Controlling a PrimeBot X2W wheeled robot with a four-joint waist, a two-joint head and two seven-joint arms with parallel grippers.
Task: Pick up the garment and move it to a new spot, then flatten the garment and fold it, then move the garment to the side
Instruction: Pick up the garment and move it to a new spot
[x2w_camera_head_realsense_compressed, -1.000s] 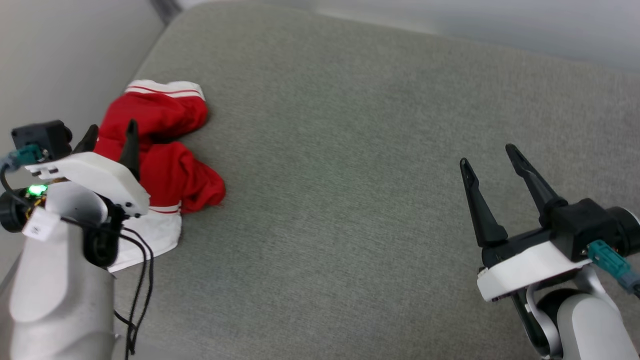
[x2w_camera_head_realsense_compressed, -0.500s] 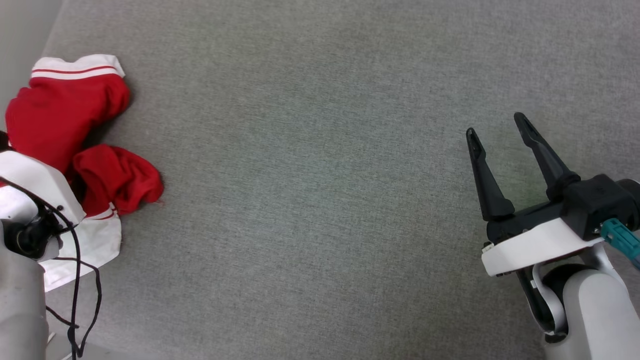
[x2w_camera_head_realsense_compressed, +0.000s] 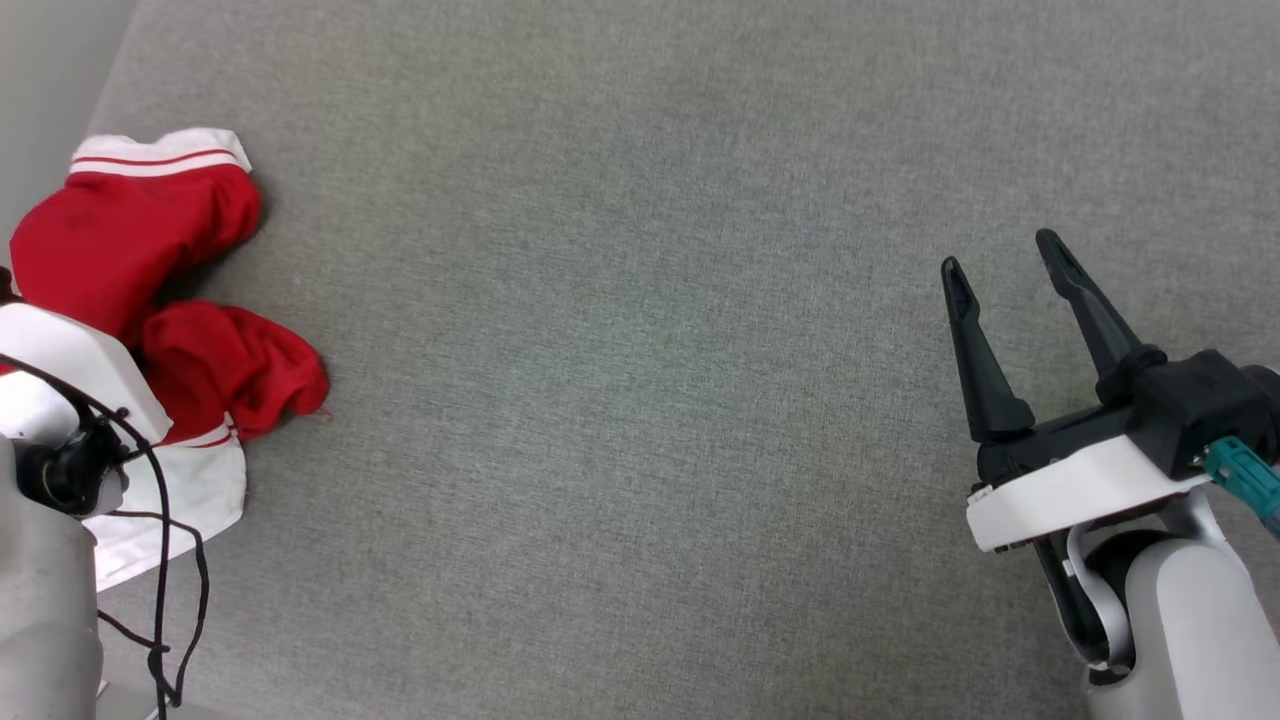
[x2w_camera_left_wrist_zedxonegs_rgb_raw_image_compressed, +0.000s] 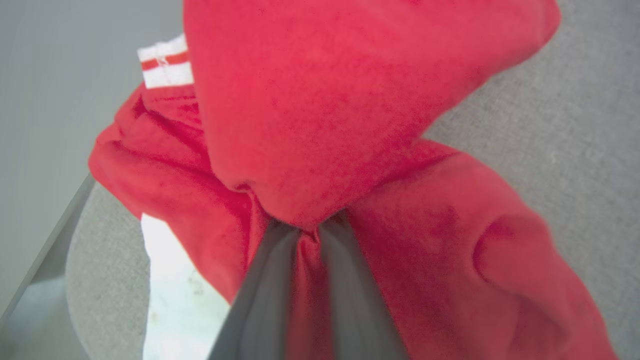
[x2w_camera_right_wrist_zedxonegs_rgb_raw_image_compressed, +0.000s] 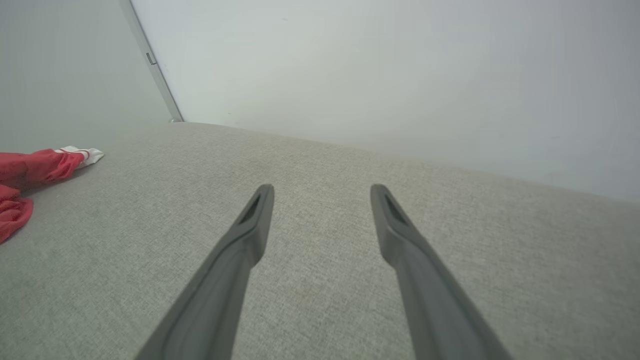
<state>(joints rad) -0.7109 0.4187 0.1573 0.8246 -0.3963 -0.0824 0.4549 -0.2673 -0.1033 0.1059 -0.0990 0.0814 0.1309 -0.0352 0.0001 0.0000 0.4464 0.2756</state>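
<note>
Since a second ago your head camera has swung, so the whole scene has slid toward 9 o'clock; that is the view moving, not the cloth. The real change is at the left end effector (x2w_camera_left_wrist_zedxonegs_rgb_raw_image_compressed: 312, 227); its fingers stood apart over the heap then, and now they are clenched on a gather of red cloth.

The garment (x2w_camera_head_realsense_compressed: 140, 250) lies crumpled at the 9 o'clock edge of the grey fabric surface (x2w_camera_head_realsense_compressed: 650, 350); in the head view its long axis runs roughly 12 to 6, with a striped white cuff (x2w_camera_head_realsense_compressed: 160, 150) at the 12 end, a white sleeve (x2w_camera_head_realsense_compressed: 190, 490) at the 6 end and red bulk between.

Your left arm is the nearer one and is already on the cloth; its forearm (x2w_camera_head_realsense_compressed: 40, 600) rises from the 7 o'clock corner, with the white wrist housing over the heap's lower half. The right end effector (x2w_camera_head_realsense_compressed: 998, 252) is well apart toward 3 o'clock; it is released, with fingers spread and pointing about 12, and the garment lies off at its 9.

Judging from this, the lift belongs to the left arm, and the open ground lies toward 3 o'clock.
</note>
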